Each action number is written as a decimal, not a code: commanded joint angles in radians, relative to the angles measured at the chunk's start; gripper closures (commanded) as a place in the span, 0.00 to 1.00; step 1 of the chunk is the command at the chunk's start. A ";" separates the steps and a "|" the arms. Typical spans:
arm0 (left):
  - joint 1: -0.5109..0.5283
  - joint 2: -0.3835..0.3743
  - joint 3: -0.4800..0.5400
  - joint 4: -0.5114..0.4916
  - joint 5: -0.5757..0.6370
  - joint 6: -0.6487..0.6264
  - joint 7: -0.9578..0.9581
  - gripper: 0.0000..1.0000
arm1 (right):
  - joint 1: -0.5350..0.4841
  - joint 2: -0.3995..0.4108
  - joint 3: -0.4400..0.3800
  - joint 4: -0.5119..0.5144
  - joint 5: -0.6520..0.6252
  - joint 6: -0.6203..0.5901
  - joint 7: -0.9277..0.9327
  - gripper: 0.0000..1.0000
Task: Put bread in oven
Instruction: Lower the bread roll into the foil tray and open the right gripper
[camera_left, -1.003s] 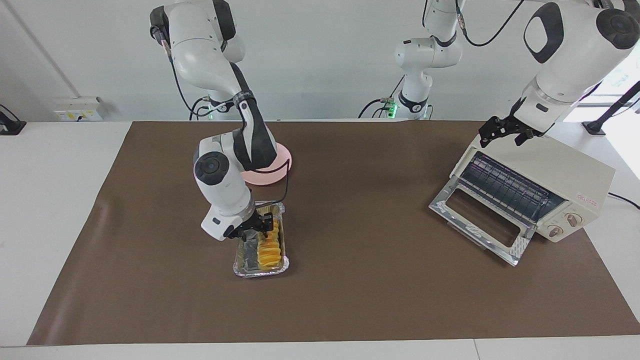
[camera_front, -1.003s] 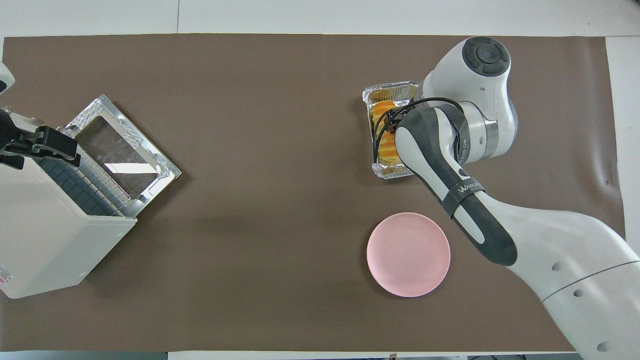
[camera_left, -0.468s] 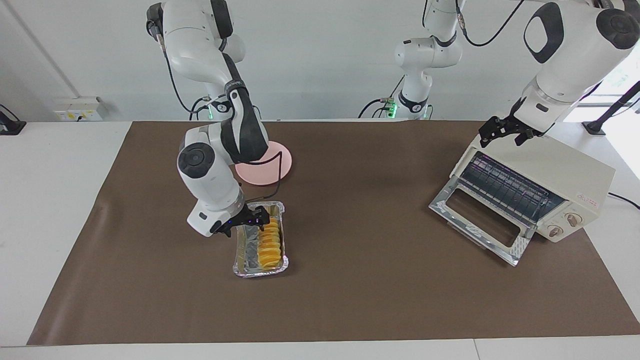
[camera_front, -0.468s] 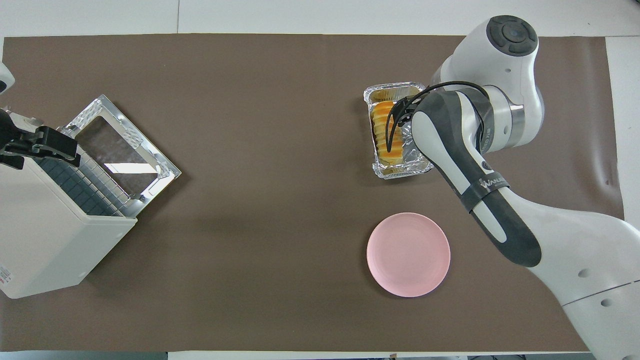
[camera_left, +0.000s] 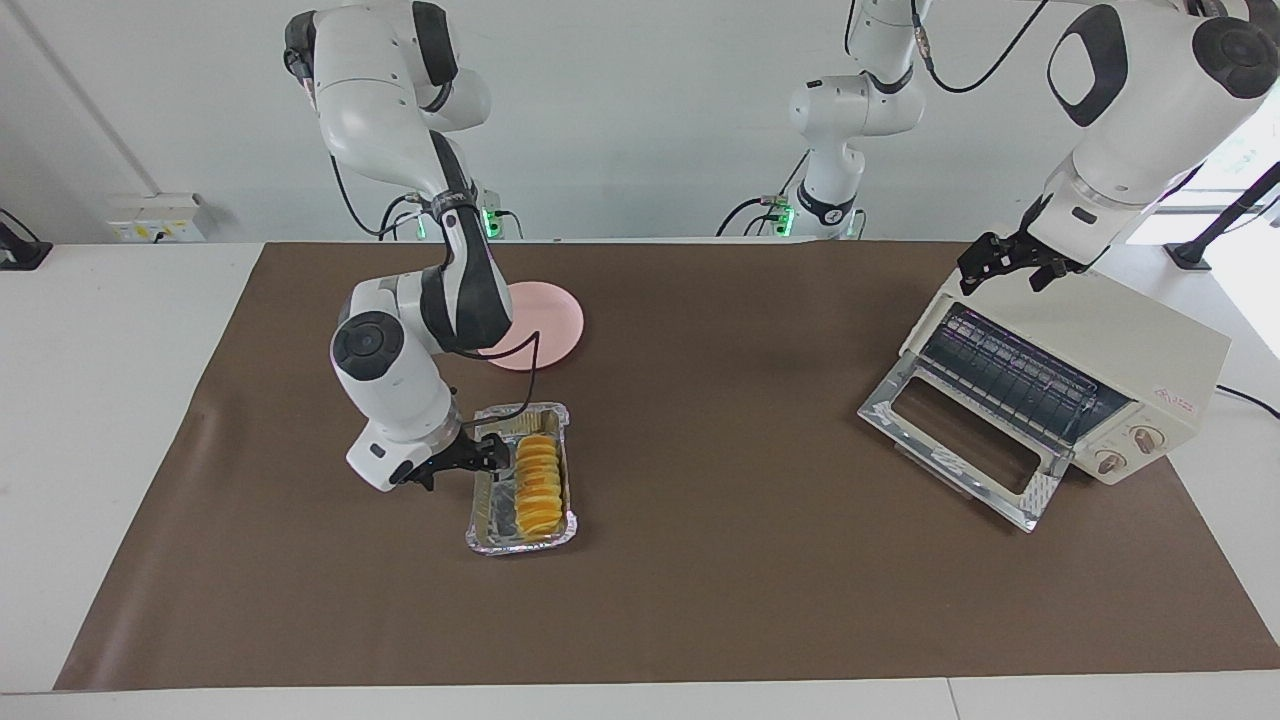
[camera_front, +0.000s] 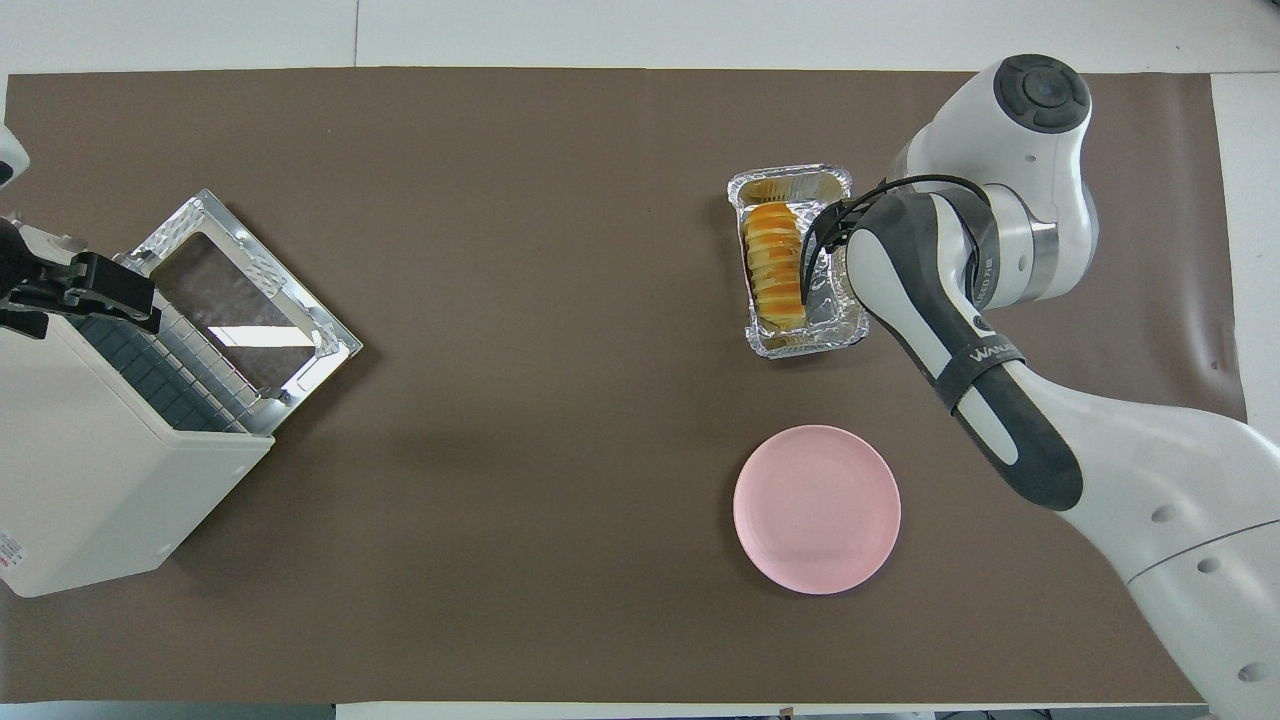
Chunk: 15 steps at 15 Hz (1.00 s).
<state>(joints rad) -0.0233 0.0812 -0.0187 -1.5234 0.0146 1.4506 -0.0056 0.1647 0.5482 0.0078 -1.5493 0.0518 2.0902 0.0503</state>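
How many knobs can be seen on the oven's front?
2. Both sit on the front panel of the oven, beside its open door: one knob higher, the other knob below it. The overhead view does not show that panel.

Right pincer (camera_left: 492, 457) low, open — left pincer (camera_left: 1008, 262) raised, open.

Glossy white arm shells with dark grey joint bands, black looping cables, black jaws.
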 joint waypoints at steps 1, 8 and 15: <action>-0.006 -0.021 0.006 -0.023 0.008 0.008 0.001 0.00 | -0.005 -0.008 0.008 -0.064 -0.010 0.065 -0.020 0.11; -0.006 -0.021 0.006 -0.023 0.008 0.008 0.001 0.00 | 0.006 -0.019 0.008 -0.065 -0.009 0.036 -0.012 1.00; -0.006 -0.021 0.006 -0.023 0.008 0.008 0.001 0.00 | 0.004 -0.014 0.011 0.013 0.005 -0.054 -0.015 1.00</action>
<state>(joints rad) -0.0233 0.0812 -0.0186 -1.5234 0.0146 1.4506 -0.0056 0.1746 0.5410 0.0122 -1.5808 0.0519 2.0996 0.0502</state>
